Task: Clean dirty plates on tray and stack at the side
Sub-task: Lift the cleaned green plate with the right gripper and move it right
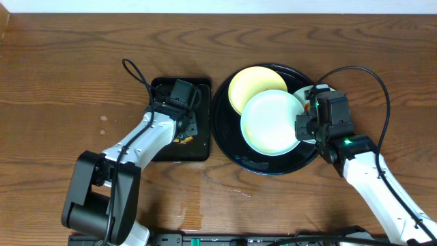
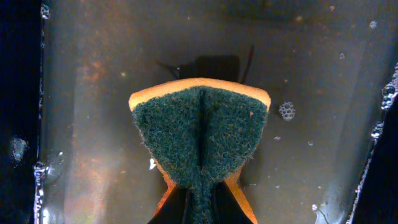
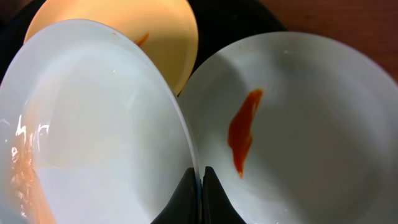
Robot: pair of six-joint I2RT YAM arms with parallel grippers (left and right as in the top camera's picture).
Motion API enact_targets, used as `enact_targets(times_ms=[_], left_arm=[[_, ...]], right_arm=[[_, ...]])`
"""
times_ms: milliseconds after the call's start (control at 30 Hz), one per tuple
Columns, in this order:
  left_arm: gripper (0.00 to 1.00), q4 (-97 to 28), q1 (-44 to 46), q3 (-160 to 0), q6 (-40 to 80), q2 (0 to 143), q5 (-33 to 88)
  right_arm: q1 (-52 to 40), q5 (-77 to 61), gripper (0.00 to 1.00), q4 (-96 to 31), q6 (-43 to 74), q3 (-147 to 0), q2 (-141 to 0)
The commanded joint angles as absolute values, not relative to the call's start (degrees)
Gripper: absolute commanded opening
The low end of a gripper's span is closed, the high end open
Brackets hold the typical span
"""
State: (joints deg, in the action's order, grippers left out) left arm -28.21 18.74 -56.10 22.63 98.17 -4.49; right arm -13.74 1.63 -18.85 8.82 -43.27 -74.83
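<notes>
The round black tray (image 1: 232, 147) holds the plates. My right gripper (image 1: 306, 124) is shut on the rim of a mint-blue plate (image 1: 272, 123) and holds it tilted above the tray; in the right wrist view this plate (image 3: 93, 124) fills the left, wet and smeared at its lower left. A second pale plate (image 3: 298, 118) with an orange-red sauce smear lies under my gripper (image 3: 200, 174). The pale yellow plate (image 1: 254, 85) lies at the tray's far side, also in the right wrist view (image 3: 161, 31). My left gripper (image 2: 200, 208) is shut on an orange sponge with a green scrub face (image 2: 200, 134).
A smaller rectangular black tray (image 1: 164, 152) left of the round tray holds murky water; the sponge hangs over its wet bottom (image 2: 93, 93). Brown wooden table (image 1: 61, 82) lies all around.
</notes>
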Motion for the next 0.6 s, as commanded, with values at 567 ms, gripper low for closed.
enact_targets(times_ms=[567], left_arm=[[0.08, -28.42, 18.39, -55.61, 22.55, 98.28, -4.97]], right_arm=[[-20.84, 12.82, 0.01, -9.96, -14.31, -45.39, -72.71]])
